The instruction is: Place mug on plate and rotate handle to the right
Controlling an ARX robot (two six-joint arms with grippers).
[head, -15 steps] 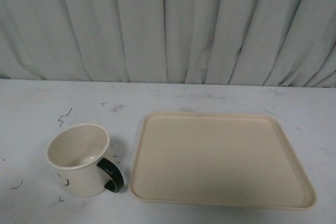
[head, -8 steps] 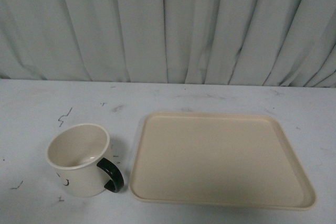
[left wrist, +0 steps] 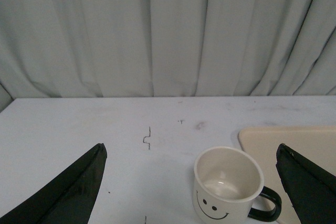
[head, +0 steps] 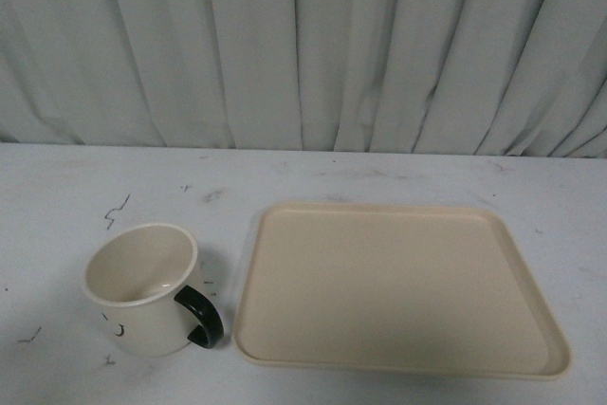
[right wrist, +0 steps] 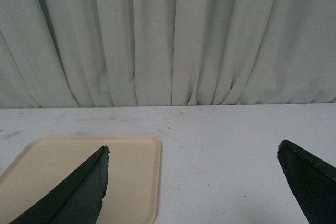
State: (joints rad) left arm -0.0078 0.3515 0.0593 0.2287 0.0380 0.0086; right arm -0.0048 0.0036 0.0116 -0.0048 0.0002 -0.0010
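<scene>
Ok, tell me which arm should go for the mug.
Left. The mug stands on the table left of the plate, and the left wrist view shows it close ahead of the open left end effector. The right end effector, also open, faces only the plate and table.

Mug point(head: 140, 289) glazed ceramic; handle point(head: 201, 317) glossy black; plate point(head: 398, 284) matt beige plastic; table point(head: 303, 177) scuffed white.

table point(head: 285, 173): white, scuffed, dark-flecked | curtain point(head: 303, 45): pale grey, pleated, behind table
</scene>
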